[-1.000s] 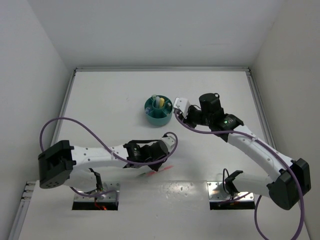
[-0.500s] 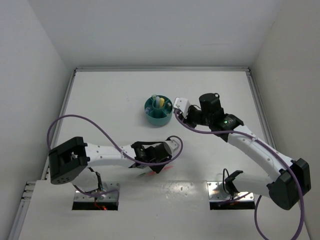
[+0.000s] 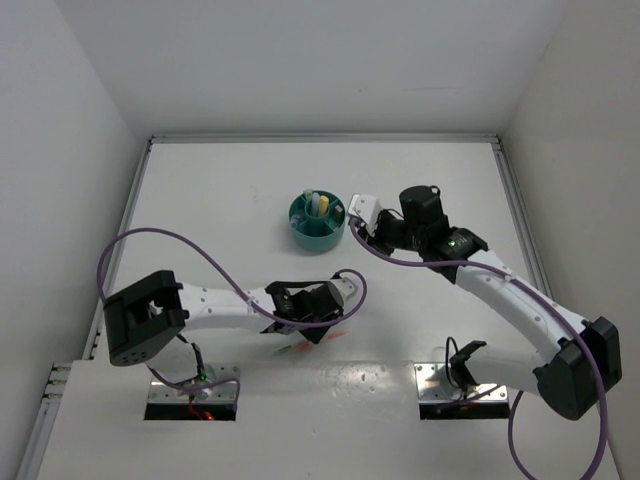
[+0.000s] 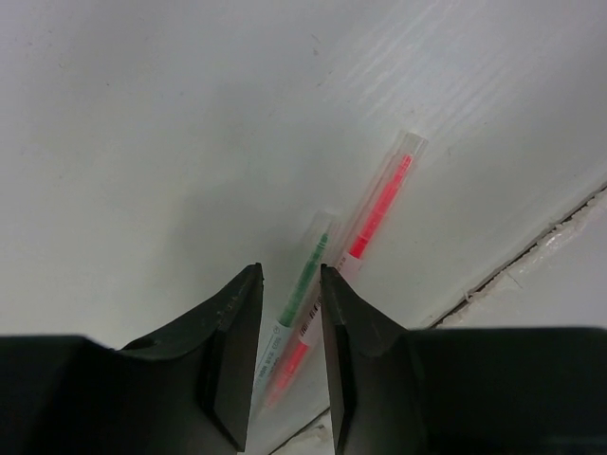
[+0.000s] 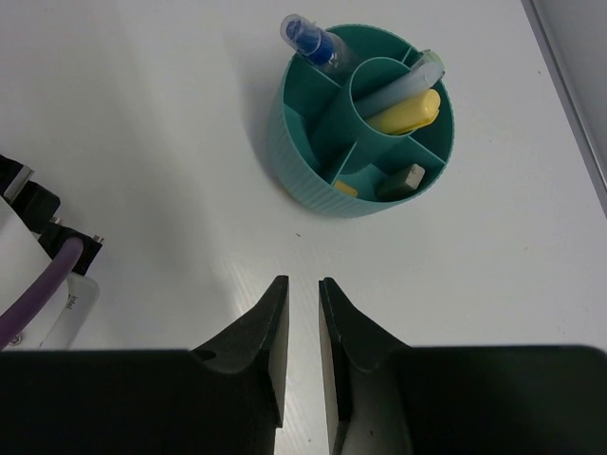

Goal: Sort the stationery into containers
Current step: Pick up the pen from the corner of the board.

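A thin green pen and a pink-red pen lie side by side on the white table near its front seam. My left gripper is low over them, open, its jaws straddling the near ends of both pens. In the top view it sits at centre front. The teal bowl stands further back. My right gripper is open by a narrow gap and empty, just right of the bowl. The bowl holds a blue marker, a yellow marker, a pale stick and a beige eraser.
A seam crosses the table just in front of the pens. White walls enclose the table on the left, back and right. Two metal arm mounts sit at the near edge. A purple cable loops over the left arm.
The left arm's elbow has swung to the right and its gripper has settled a little closer over the two pens. The right arm and the bowl have not moved.
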You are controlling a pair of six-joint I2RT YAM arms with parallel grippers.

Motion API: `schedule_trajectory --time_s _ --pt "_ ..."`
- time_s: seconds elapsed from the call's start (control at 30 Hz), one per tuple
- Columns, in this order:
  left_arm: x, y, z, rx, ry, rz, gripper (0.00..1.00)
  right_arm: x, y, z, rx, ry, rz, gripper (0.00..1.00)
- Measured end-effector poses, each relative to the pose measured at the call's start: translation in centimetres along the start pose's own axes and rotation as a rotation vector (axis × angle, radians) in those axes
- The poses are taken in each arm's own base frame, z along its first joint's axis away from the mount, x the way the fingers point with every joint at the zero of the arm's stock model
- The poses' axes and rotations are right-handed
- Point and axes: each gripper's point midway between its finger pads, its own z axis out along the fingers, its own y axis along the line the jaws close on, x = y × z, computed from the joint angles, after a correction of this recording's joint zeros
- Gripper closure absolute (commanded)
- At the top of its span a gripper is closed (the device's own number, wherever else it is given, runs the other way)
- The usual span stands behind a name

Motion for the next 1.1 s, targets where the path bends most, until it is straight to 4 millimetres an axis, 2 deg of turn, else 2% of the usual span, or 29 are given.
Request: schedule_trajectory --time_s 0.7,0.87,0.93,1.0,1.1 --pt "0.4 0.5 1.1 -0.017 0.018 -0.004 0.67 -0.2 0.0 -0.2 0.005 -0.007 0.001 0.81" --pt "-0.1 0.8 1.5 -0.030 0.000 -0.008 0.84 -0.3 -0.1 -0.3 0.007 -0.011 0.000 0.81" --pt "-0.4 1.0 1.7 -0.037 -0.009 -0.012 0.88 -0.4 -0.1 -0.3 0.008 -0.011 0.000 0.81" --pt "-0.7 1.3 1.8 -0.049 -0.021 -0.022 0.98 -0.4 -0.1 -0.4 0.009 -0.013 -0.001 0.81" --pt "-1.3 2.6 1.8 -0.110 -0.040 -0.054 1.00 -0.7 -0.1 -0.6 0.014 -0.021 -0.005 0.82"
